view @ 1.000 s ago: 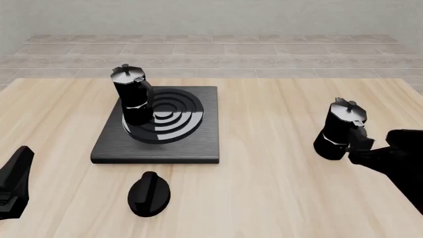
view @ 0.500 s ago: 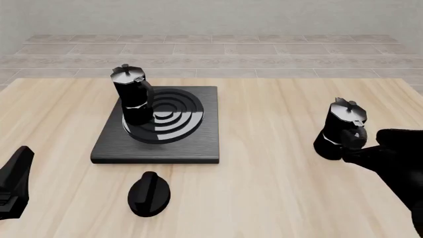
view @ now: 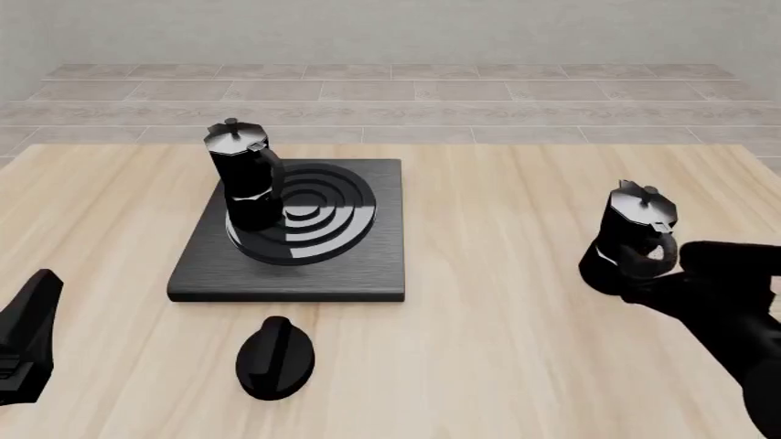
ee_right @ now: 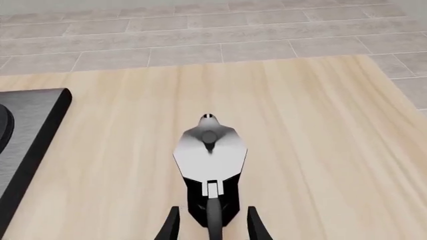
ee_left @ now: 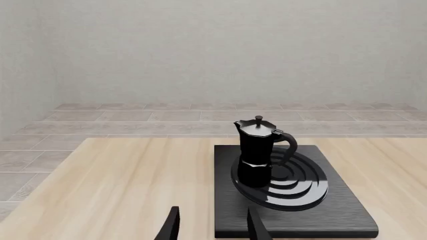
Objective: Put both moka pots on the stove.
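Front view showed the right gripper [view: 643, 265] had advanced until its open jaws straddled the second moka pot's [view: 630, 236] handle, grasp pending; left gripper [ee_left: 212, 227] idled, jaws open and empty.

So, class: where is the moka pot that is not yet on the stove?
In the front view, the second moka pot stands on the table's right side, well right of the stove, its handle between the right gripper's fingers.

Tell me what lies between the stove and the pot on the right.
Only bare table separates the stove from the right pot, as the front view shows.
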Robot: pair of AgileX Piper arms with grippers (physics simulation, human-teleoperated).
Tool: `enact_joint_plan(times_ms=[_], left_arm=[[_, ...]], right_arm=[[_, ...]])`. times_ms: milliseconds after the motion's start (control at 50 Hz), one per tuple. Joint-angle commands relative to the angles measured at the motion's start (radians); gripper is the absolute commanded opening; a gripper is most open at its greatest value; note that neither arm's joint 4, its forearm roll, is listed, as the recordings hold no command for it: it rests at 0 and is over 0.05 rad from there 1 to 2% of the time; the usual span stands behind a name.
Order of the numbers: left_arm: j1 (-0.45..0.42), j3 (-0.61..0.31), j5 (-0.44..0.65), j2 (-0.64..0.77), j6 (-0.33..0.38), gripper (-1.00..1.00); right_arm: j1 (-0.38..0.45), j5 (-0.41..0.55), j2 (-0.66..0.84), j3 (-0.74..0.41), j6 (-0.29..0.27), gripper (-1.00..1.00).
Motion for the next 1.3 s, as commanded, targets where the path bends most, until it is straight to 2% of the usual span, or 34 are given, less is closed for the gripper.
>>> enact_joint_plan(times_ms=[20, 220, 240, 700, 880, 1120, 1300], left_arm=[[0.000, 0.000, 0.000, 0.000, 0.000, 1.00], [0.000, 0.000, 0.000, 0.000, 0.000, 1.00], [0.000, 0.000, 0.000, 0.000, 0.000, 1.00], [0.000, 0.000, 0.000, 0.000, 0.000, 1.00], [0.000, 0.000, 0.000, 0.000, 0.000, 1.00], [0.000, 0.000, 0.000, 0.000, 0.000, 1.00], [0.000, 0.000, 0.000, 0.000, 0.000, 1.00]], right_arm=[[0.005, -0.005, 0.022, -0.023, -0.001, 1.00], [0.008, -0.031, 0.047, -0.022, 0.003, 1.00], [0.010, -0.030, 0.039, -0.019, 0.003, -1.00], [0.043, -0.041, -0.024, 0.003, -0.006, -1.00], [0.071, -0.033, -0.126, -0.003, -0.010, -1.00], [0.143, -0.021, -0.249, -0.040, -0.049, -1.00], [0.231, -0.039, -0.251, -0.099, -0.067, -1.00]])
